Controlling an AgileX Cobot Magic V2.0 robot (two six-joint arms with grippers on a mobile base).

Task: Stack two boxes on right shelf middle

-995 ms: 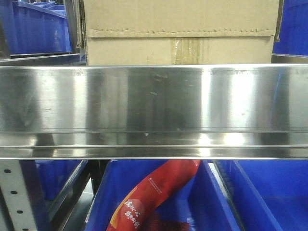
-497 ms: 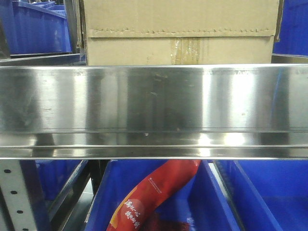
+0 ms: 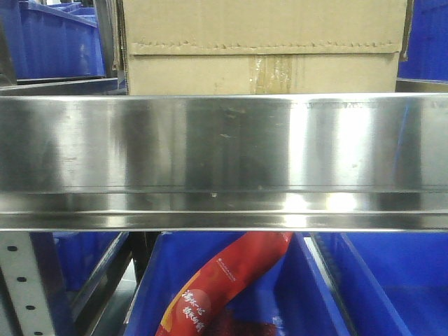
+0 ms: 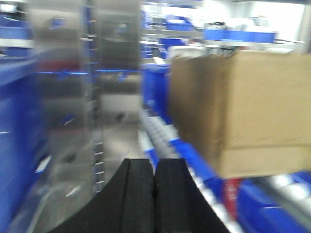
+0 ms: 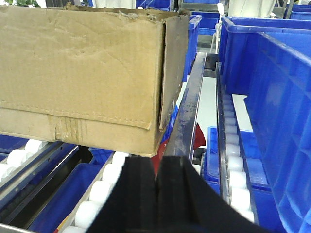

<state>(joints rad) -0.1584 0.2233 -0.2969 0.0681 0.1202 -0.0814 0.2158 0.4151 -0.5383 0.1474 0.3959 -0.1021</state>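
Observation:
One brown corrugated box (image 3: 259, 42) fills the top of the front view, behind the broad mirror-like lip of the steel shelf (image 3: 224, 147). Its zigzag flap edge and clear tape strip face me. In the blurred left wrist view the box (image 4: 243, 107) lies to the right of my left gripper (image 4: 154, 165), which is shut on nothing. In the right wrist view the wrinkled box (image 5: 82, 73) sits up and left of my right gripper (image 5: 157, 162), also shut and empty, just under the box's near corner. The box's underside is hidden, so I cannot tell what it rests on.
Blue plastic bins (image 3: 392, 280) sit under the shelf, one holding a red packet (image 3: 224, 280). A grey perforated upright (image 3: 17, 287) stands at lower left. White roller lanes (image 5: 233, 170) and tall blue bins (image 5: 277, 73) flank the box. A steel panel (image 4: 82, 97) stands left of the left gripper.

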